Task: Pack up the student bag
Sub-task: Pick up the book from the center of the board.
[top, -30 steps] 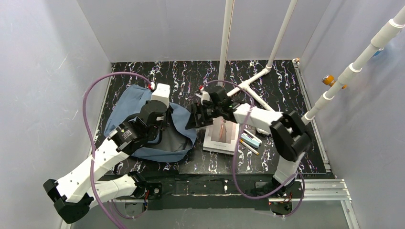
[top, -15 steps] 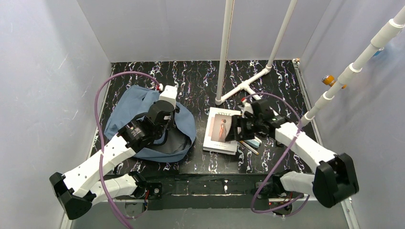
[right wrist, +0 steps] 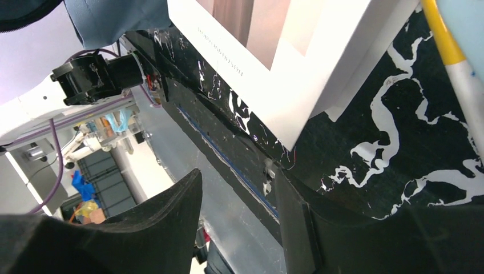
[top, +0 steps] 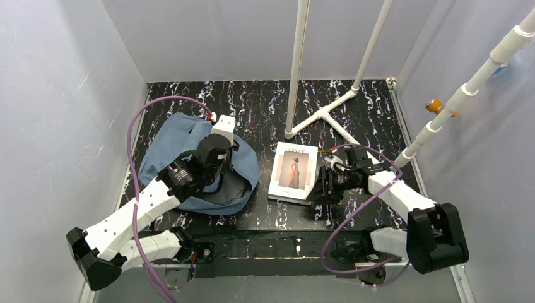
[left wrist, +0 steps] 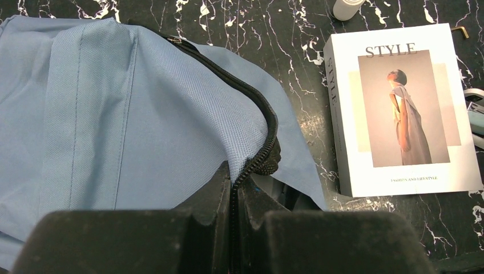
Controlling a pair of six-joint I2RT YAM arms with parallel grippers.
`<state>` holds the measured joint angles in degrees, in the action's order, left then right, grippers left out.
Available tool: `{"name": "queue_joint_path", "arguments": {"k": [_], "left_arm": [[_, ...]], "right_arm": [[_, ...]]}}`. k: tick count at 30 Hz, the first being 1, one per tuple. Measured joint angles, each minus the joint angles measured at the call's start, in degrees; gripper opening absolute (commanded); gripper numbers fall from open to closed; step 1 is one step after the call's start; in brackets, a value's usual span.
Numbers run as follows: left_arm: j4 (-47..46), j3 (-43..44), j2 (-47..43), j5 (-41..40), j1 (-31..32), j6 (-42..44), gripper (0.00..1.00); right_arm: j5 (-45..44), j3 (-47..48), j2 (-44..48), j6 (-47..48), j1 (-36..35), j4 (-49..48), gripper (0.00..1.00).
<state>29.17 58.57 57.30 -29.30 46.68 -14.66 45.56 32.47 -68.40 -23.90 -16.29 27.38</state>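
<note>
Student bag (left wrist: 114,114) of soft slate-blue fabric, left claw (left wrist: 235,191) pinching its toothed zipper (left wrist: 268,120), right claw (right wrist: 240,194) parted

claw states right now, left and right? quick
Left claw: closed, pinching the student bag.
Right claw: open, nothing between its fingers.

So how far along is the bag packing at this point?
Early. Done: the student bag is unzipped. In hand: the left gripper pinches its zipper edge, holding the mouth up; the right gripper, open, hovers low beside the near corner of the STYLE book. Left: the book and a pen beside it lie on the table, unpacked.
</note>
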Motion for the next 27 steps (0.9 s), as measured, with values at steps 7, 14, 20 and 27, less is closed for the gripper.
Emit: {"name": "queue_joint_path", "arguments": {"k": [7, 14, 20, 27], "left_arm": [[0.0, 0.0, 0.0, 0.2, 0.0, -0.6, 0.00], [0.0, 0.0, 0.0, 0.3, 0.0, -1.0, 0.00], [0.4, 0.0, 0.0, 1.3, 0.0, -2.4, 0.00], [1.1, -2.3, 0.0, 5.2, 0.0, -6.2, 0.00]], "right_arm": [[2.7, -2.7, -5.0, -0.1, 1.7, -4.5, 0.55], [5.1, -4.6, -8.4, -1.1, 3.1, -10.2, 0.45], [6.7, -5.3, -11.0, -3.3, 3.6, -15.5, 0.40], [7.7, -5.7, -12.9, -4.5, 3.6, -19.2, 0.31]]}}
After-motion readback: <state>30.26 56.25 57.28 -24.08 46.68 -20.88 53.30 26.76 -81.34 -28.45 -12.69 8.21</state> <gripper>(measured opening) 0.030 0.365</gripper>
